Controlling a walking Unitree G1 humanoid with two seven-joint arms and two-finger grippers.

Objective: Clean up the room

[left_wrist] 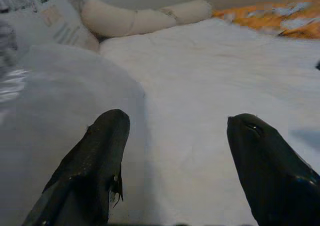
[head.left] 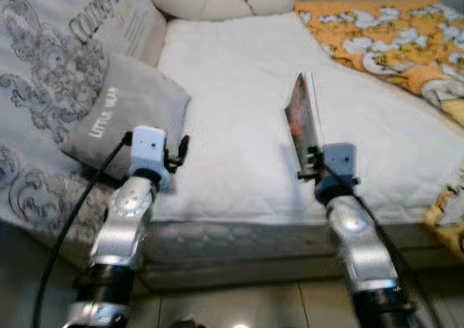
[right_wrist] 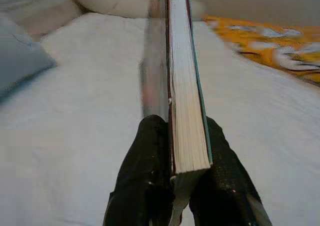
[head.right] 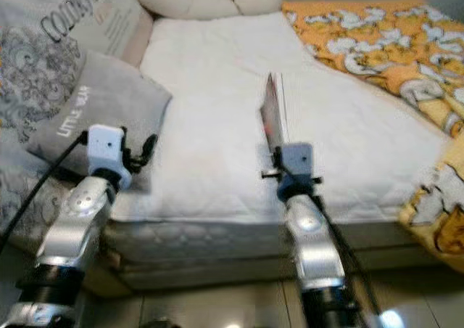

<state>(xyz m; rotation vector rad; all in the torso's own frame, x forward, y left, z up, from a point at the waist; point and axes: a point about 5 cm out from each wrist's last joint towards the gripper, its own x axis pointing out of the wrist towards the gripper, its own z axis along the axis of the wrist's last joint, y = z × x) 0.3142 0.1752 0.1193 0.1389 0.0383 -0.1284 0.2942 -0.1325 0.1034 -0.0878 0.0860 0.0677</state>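
The book (head.left: pixel 303 117) stands on edge above the near side of the white bed (head.left: pixel 239 125), pinched by the right gripper (right_wrist: pixel 172 173), likely for carrying away. The left gripper (left_wrist: pixel 175 171) hovers spread beside the grey pillow (head.left: pixel 127 110).

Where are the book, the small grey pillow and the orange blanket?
book (head.left: pixel 303 121), left eye view, on its cover.
small grey pillow (head.left: pixel 123 110), left eye view, on its middle.
orange blanket (head.left: pixel 391 34), left eye view, on its patterned top.

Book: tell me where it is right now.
The book stands upright, clamped in the right gripper above the white mattress, right of the grey pillow.
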